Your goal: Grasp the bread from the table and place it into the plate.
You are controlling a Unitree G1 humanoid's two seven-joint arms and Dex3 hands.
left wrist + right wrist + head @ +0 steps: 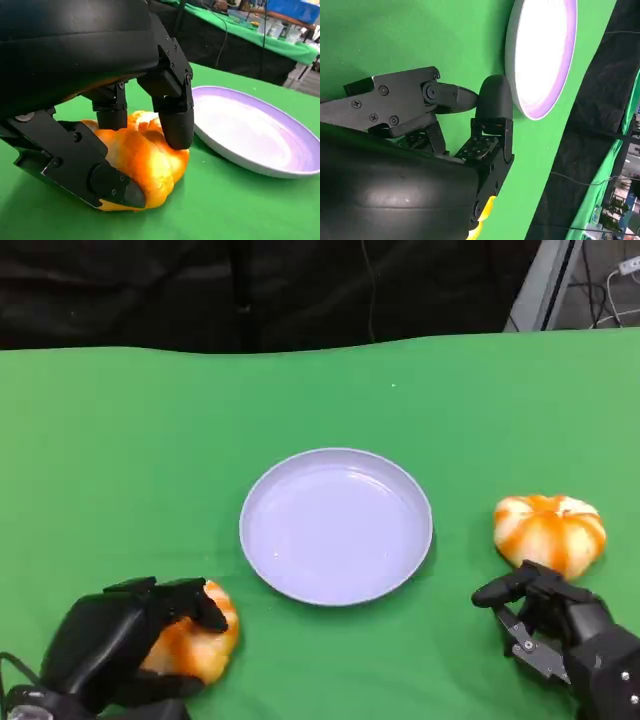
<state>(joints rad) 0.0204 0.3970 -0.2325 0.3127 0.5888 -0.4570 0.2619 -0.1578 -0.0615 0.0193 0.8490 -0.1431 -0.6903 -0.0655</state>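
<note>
An orange and white bread roll lies on the green table at the lower left. My left hand grips it from the left. In the left wrist view the fingers press on the roll and the thumb hugs its near side, while the roll sits on the cloth. The lilac plate is in the middle, bare, just to the right of this roll. A second roll lies at the right. My right hand rests just in front of it, fingers closed, holding nothing.
The green table stretches wide behind the plate, ending at a black backdrop. In the right wrist view the plate stands a short way beyond the right hand's fingertips. A sliver of the second roll peeks past the hand's shell.
</note>
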